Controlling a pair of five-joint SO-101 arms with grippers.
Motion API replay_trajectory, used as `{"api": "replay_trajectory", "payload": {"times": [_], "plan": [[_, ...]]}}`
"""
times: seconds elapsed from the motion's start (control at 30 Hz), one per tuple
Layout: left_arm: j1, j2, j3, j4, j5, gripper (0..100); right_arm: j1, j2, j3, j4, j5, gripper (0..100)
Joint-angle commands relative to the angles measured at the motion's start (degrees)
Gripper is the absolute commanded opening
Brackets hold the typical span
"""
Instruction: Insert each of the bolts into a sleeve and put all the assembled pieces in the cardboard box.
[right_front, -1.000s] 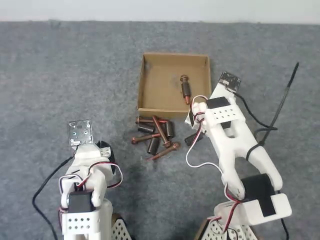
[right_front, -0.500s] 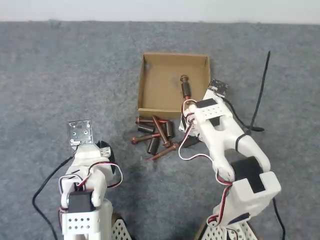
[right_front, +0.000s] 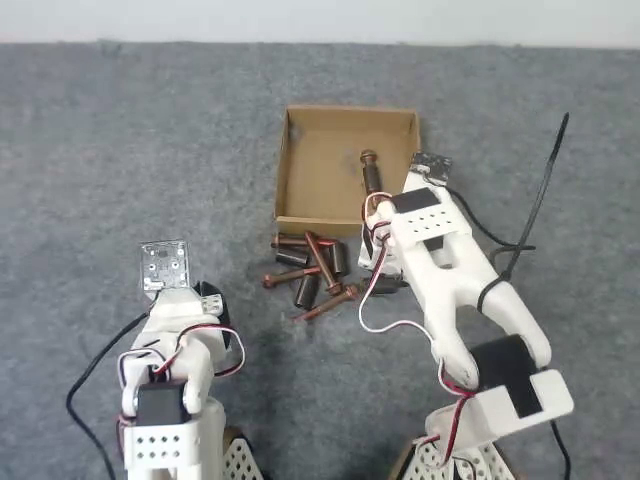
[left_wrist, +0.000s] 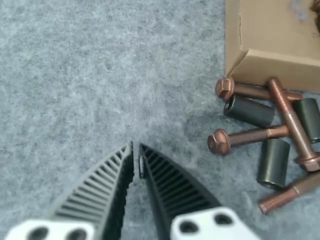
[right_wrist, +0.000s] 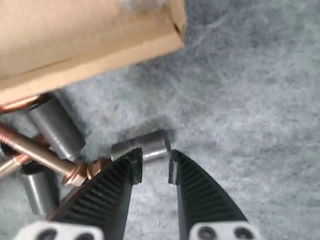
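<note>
One sleeved bolt (right_front: 371, 176) lies in cardboard box (right_front: 300, 170), unassembled heap (right_front: 312, 268) left at its 6 o'clock; right pincer (right_wrist: 153, 167) parted astride a loose sleeve (right_wrist: 145, 146), left pincer (left_wrist: 136, 159) clenched empty.

Left arm (right_front: 172, 365) folded back, left gripper (left_wrist: 136, 150) tilted downward, ribbed fingers (left_wrist: 102, 187) drawn almost tip to tip with a hairline gap between them, right arm (right_front: 455, 285) stretched forward, right gripper (right_wrist: 154, 165) angled down, its tips narrowly parted and level.
</note>
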Motion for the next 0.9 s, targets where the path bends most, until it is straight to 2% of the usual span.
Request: {"api": "replay_trajectory", "payload": {"times": [0.0,0.1,0.13,0.27,0.33,0.47,0.57,0.63,0.8,0.87], "plan": [[-0.2,-1.1,-0.7,0.4,-1.3,1,-1.6,-3.8,-0.3,1.1,3.7,8.1],[-0.2,-1.1,-0.7,0.4,-1.3,1,-2.9,-4.3,0.5,1.0,8.4,8.1],[-0.2,-1.1,-0.7,0.4,-1.3,1,-3.1,-4.4,0.9,0.8,12.2,8.1],[-0.2,-1.1,-0.7,0.4,-1.3,1,-1.1,-5.0,0.7,0.6,38.2,7.6],[-0.2,-1.1,-0.7,0.4,-1.3,1,-0.6,-5.9,0.6,-1.1,45.7,7.6],[-0.2,-1.1,-0.7,0.4,-1.3,1,-2.3,-6.4,2.3,-6.6,50.7,8.0],[-0.2,-1.1,-0.7,0.4,-1.3,1,-4.2,-6.4,5.1,-9.0,60.4,8.0],[-0.2,-1.1,-0.7,0.4,-1.3,1,-5.1,-6.4,6.8,-9.5,64.2,8.0],[-0.2,-1.1,-0.7,0.4,-1.3,1,-5.1,-6.3,7.9,-10.6,69.3,8.5],[-0.2,-1.1,-0.7,0.4,-1.3,1,-4.3,-6.2,9.4,-13.1,70.8,11.7]]}}
